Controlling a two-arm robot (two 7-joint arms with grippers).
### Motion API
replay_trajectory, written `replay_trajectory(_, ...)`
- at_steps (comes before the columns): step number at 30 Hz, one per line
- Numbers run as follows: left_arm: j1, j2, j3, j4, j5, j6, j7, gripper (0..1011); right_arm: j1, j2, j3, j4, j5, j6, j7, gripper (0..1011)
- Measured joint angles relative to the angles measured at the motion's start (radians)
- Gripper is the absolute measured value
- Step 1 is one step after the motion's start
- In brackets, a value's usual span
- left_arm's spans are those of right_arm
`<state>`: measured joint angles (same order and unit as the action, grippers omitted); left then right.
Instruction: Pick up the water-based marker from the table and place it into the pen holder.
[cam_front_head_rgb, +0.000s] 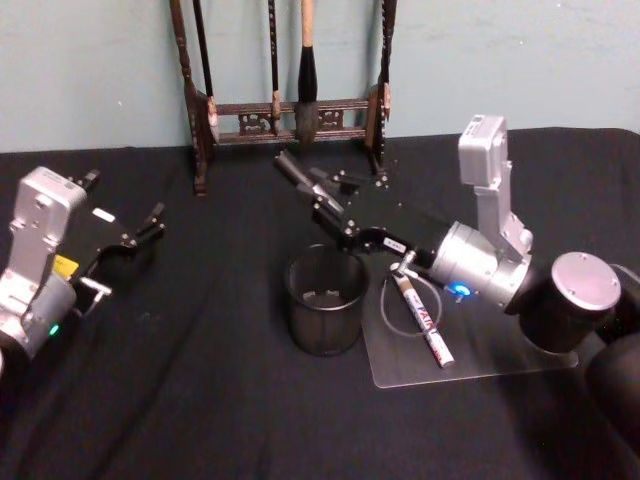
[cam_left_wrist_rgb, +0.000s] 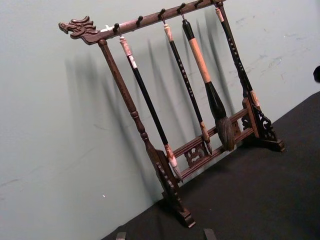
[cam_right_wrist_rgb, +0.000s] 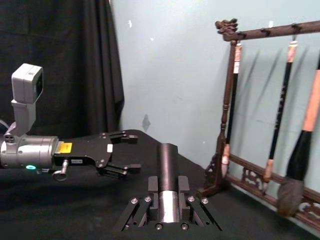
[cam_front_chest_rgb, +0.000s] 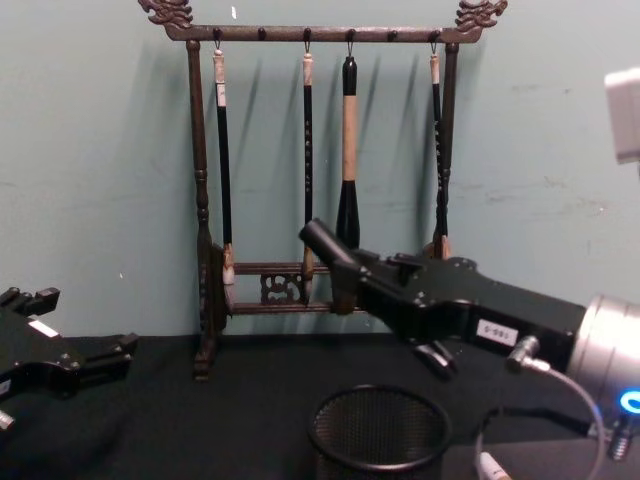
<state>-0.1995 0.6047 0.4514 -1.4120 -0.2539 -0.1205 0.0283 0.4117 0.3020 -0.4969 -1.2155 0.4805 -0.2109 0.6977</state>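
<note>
Right gripper (cam_front_head_rgb: 328, 200) around dark marker (cam_front_head_rgb: 293, 168), high behind pen holder (cam_front_head_rgb: 325, 325).

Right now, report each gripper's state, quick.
Left gripper: open, empty.
Right gripper: closed on a dark pen, above the holder.

A black marker (cam_right_wrist_rgb: 167, 165) with a silvery barrel sits clamped in the right tool (cam_front_head_rgb: 320, 195), slanting above the worktop (cam_front_head_rgb: 200, 400) behind the pen holder (cam_front_head_rgb: 325, 300). That round black mesh cup stands upright. A white, red-lettered marker (cam_front_head_rgb: 424, 322) lies flat just right of it.
</note>
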Motion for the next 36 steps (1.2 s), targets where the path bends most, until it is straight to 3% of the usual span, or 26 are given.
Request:
replay_trajectory(14, 0.0, 0.0, 0.0, 0.0, 0.0, 0.0, 0.0, 1001, 0.019, -0.029, -0.037, 0.048, 0.003, -0.001, 0.008, 227)
replay_trajectory(36, 0.0, 0.0, 0.0, 0.0, 0.0, 0.0, 0.0, 1001, 0.025, -0.045, -0.056, 0.09, 0.005, 0.01, 0.013, 227)
